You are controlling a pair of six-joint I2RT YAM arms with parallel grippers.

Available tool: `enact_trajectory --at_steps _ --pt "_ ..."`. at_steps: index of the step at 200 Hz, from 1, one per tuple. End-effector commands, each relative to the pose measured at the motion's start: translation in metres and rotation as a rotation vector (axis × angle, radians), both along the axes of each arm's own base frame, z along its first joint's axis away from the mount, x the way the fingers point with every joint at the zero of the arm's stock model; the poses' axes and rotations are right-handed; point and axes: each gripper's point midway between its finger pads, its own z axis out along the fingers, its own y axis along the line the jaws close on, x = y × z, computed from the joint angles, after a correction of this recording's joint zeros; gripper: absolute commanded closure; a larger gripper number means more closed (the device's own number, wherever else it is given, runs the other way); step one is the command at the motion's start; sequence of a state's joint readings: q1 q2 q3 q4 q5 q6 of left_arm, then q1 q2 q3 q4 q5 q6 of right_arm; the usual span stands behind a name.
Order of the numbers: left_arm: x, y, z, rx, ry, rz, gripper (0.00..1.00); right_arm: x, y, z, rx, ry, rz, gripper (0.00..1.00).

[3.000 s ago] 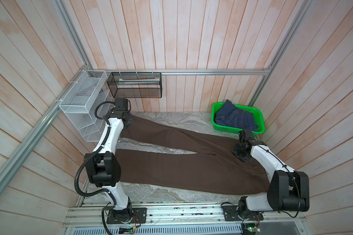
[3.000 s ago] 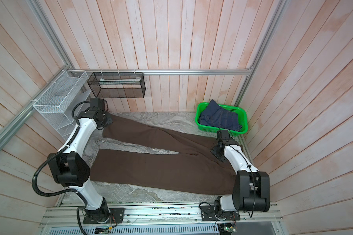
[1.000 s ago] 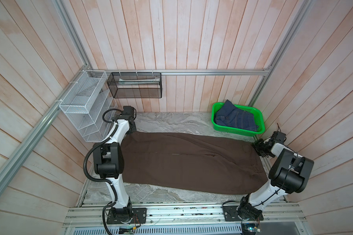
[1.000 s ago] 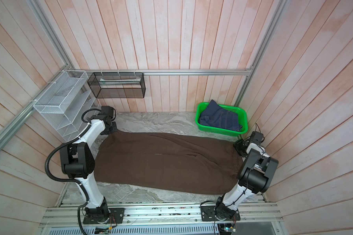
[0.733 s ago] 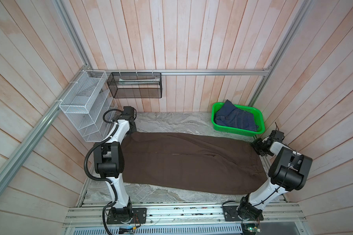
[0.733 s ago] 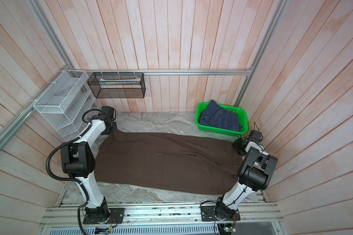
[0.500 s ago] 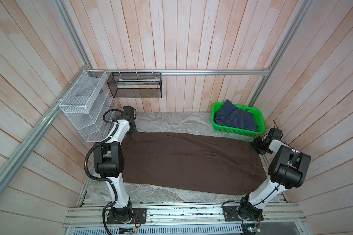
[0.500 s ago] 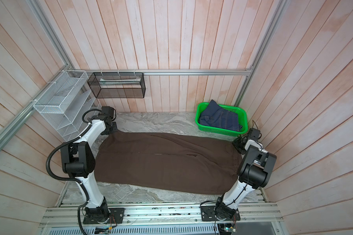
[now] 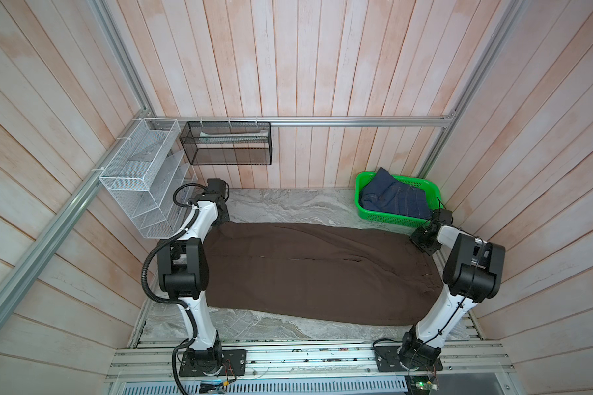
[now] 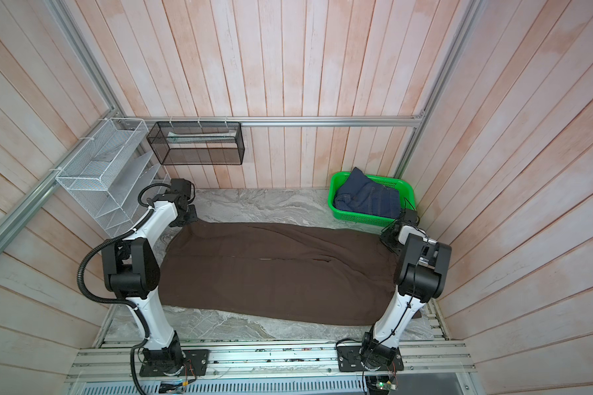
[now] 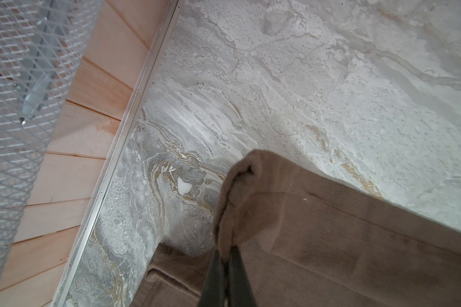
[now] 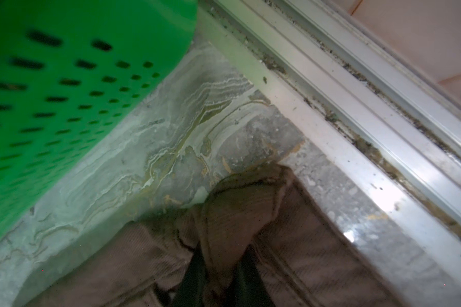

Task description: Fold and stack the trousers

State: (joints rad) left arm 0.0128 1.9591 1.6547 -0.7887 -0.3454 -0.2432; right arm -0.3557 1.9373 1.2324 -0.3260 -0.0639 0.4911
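The dark brown trousers (image 9: 315, 270) (image 10: 274, 270) lie flat across the marble table, legs together in one long block. My left gripper (image 9: 223, 219) (image 10: 190, 219) is at their far left corner. In the left wrist view it (image 11: 225, 255) is shut on a pinched-up fold of the trousers (image 11: 330, 239). My right gripper (image 9: 421, 239) (image 10: 389, 241) sits at the far right corner beside the basket. In the right wrist view it (image 12: 220, 263) is shut on a bunch of the trousers (image 12: 304, 239).
A green basket (image 9: 367, 212) (image 12: 64, 79) holding dark blue jeans (image 9: 394, 201) stands at the far right, close to my right gripper. A white wire rack (image 9: 141, 178) and a black mesh bin (image 9: 226, 143) hang on the walls at the far left. An aluminium rail (image 12: 357, 106) borders the table's right side.
Three seconds ago the legs lay spread apart; now they lie together. Over the last second my right gripper edged toward the basket and closed on the fabric. The left gripper stayed put.
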Motion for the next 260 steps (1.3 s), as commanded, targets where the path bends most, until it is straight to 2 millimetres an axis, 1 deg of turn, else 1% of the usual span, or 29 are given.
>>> enact_trajectory --at_steps 1,10,33,63,74,100,115,128,143,157,172,191,223,240,260 --pt "-0.002 0.005 -0.001 0.012 0.01 0.016 1.0 -0.011 0.0 0.008 -0.032 0.034 -0.002 0.97" --pt "-0.003 0.007 0.001 0.018 0.01 0.022 1.0 -0.011 -0.002 0.019 -0.048 0.021 -0.001 0.99" --pt "-0.007 0.012 0.01 0.036 0.002 0.037 1.0 -0.015 -0.006 0.053 -0.096 -0.016 -0.004 0.99" --pt "-0.016 0.019 0.025 0.06 -0.019 0.067 1.0 -0.028 -0.01 0.097 -0.159 -0.056 -0.003 0.99" --pt "-0.021 0.021 0.032 0.07 -0.029 0.078 1.0 -0.033 -0.012 0.109 -0.171 -0.076 -0.012 0.99" --pt "-0.032 0.031 0.05 0.097 -0.06 0.112 1.0 -0.041 -0.016 0.129 -0.171 -0.143 -0.043 0.99" --pt "-0.039 0.041 0.059 0.109 -0.082 0.138 1.0 -0.04 -0.019 0.135 -0.165 -0.2 -0.065 0.99" --pt "-0.042 0.047 0.064 0.11 -0.094 0.15 1.0 -0.036 -0.018 0.134 -0.132 -0.22 -0.069 0.99" --pt "-0.045 0.052 0.068 0.118 -0.097 0.159 1.0 -0.027 -0.014 0.136 -0.104 -0.236 -0.035 0.99" --pt "-0.042 0.053 0.07 0.116 -0.105 0.154 1.0 -0.019 -0.012 0.138 -0.079 -0.258 -0.029 0.99" --pt "-0.037 0.052 0.067 0.107 -0.106 0.145 1.0 -0.011 -0.013 0.144 -0.072 -0.292 -0.036 0.99" --pt "-0.027 0.052 0.057 0.101 -0.091 0.141 1.0 -0.002 -0.017 0.152 -0.075 -0.326 -0.047 0.97" --pt "-0.01 0.054 0.041 0.097 -0.068 0.143 1.0 0.012 -0.023 0.156 -0.081 -0.363 -0.058 0.97" --pt "-0.005 0.056 0.04 0.098 -0.066 0.149 1.0 0.015 -0.022 0.161 -0.08 -0.384 -0.054 0.97" --pt "-0.006 0.058 0.043 0.105 -0.072 0.159 1.0 0.013 -0.019 0.165 -0.079 -0.421 -0.051 0.97"
